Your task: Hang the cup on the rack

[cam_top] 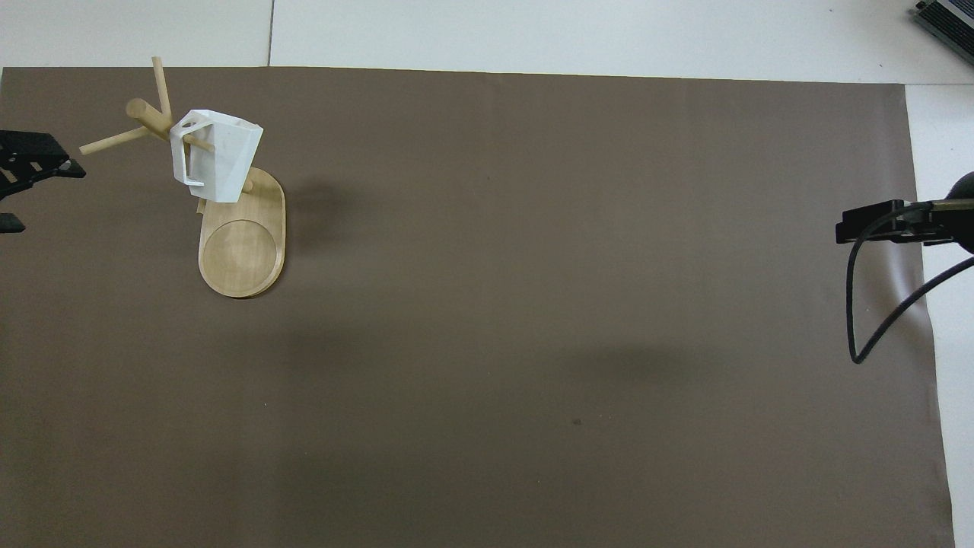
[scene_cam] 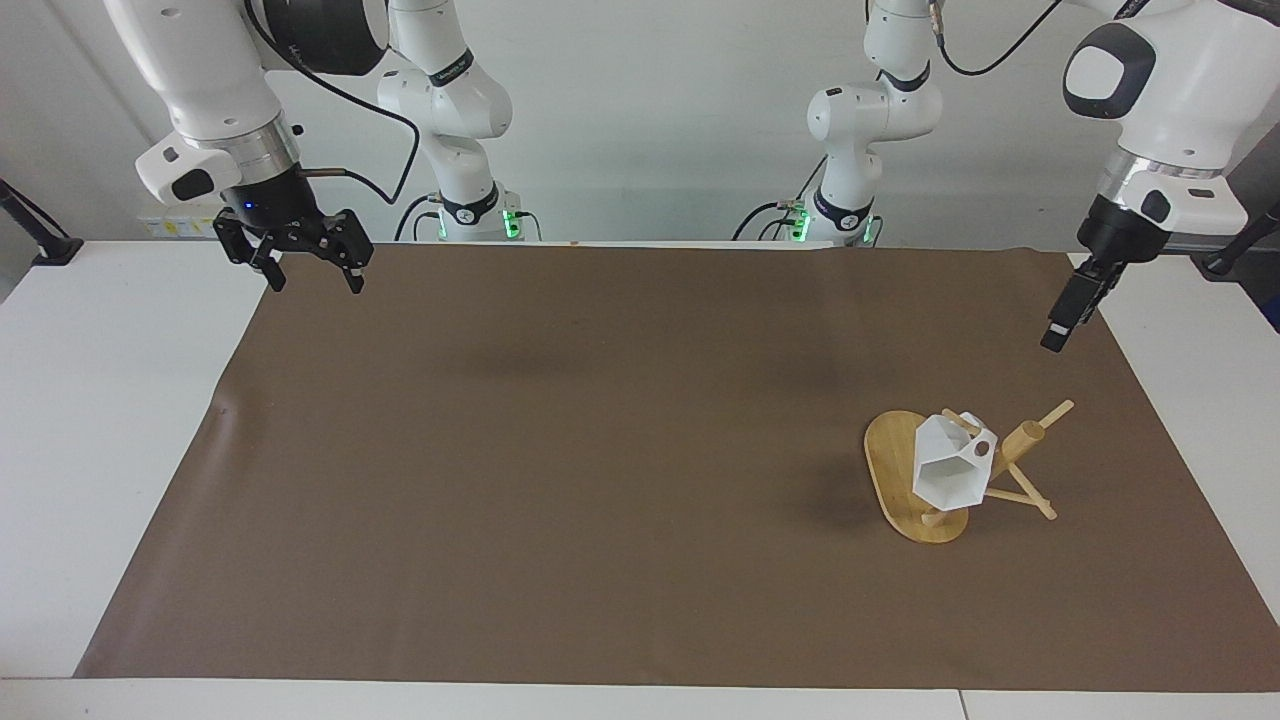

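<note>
Cup (scene_cam: 952, 472) hangs by its handle on a peg of the rack (scene_cam: 905, 475) at the left arm's end of the mat, mouth tipped sideways, clear of the left gripper (scene_cam: 1060, 325), the nearer one, raised over the mat edge, open and empty; right gripper (scene_cam: 312, 270) waits open, well apart.

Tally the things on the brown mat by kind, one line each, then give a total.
White cup, hung by its handle on a rack peg: 1
Bamboo rack, toward the left arm's end: 1
Total: 2
</note>
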Action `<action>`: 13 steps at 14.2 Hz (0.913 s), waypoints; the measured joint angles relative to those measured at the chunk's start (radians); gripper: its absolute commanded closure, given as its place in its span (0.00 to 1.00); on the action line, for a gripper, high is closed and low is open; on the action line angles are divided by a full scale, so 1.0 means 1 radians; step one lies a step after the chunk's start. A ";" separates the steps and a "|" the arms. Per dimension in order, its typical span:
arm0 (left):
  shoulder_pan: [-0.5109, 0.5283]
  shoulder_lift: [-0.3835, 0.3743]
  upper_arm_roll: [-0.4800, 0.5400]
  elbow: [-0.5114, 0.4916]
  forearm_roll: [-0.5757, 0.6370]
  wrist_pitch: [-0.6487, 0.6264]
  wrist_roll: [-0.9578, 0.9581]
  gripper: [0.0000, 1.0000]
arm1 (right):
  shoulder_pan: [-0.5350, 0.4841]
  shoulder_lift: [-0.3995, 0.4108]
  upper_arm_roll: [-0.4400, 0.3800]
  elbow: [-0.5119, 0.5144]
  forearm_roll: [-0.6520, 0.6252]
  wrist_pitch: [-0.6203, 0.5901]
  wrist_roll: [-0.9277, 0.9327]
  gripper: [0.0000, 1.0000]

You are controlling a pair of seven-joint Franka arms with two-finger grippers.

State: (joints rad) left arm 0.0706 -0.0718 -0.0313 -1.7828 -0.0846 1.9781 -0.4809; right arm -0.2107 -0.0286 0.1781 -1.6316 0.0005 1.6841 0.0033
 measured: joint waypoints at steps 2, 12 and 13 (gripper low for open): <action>0.000 -0.005 -0.001 0.022 0.006 -0.073 0.148 0.00 | 0.061 -0.001 -0.059 0.000 0.000 0.000 0.000 0.00; -0.004 -0.019 -0.048 0.114 0.060 -0.379 0.528 0.00 | 0.185 -0.001 -0.215 0.000 0.000 -0.002 -0.001 0.00; -0.012 -0.026 -0.051 0.117 0.060 -0.382 0.531 0.00 | 0.183 -0.001 -0.215 0.000 0.000 -0.002 -0.001 0.00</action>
State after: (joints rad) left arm 0.0585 -0.0982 -0.0818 -1.6657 -0.0247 1.5958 0.0497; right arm -0.0277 -0.0293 -0.0371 -1.6312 0.0005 1.6823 0.0027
